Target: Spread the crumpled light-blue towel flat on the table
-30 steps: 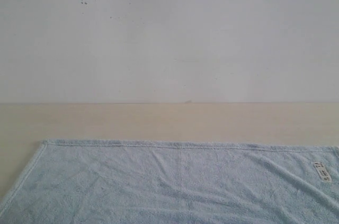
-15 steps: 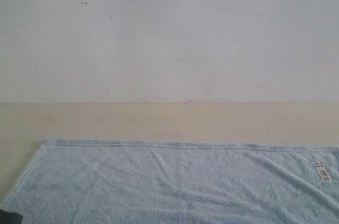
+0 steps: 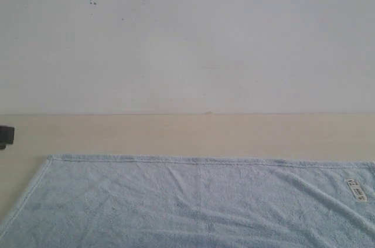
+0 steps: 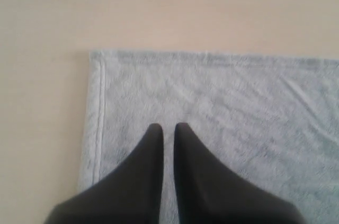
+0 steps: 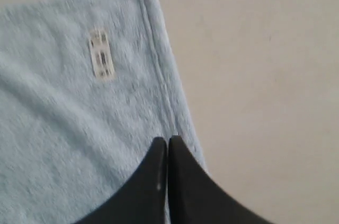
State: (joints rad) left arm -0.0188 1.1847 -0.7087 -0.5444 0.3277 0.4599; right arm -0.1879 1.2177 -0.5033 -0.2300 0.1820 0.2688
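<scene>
The left pincer (image 4: 168,127) was clenched and empty above the towel (image 3: 199,201), which lay spread flat on the beige counter (image 3: 176,133), its white tag (image 3: 355,190) rightward. The right pincer (image 5: 167,140) was clenched by the hem.

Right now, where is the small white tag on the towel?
In the exterior view the tag is on the right side, lying flat on the towel close to its far right corner.
</scene>
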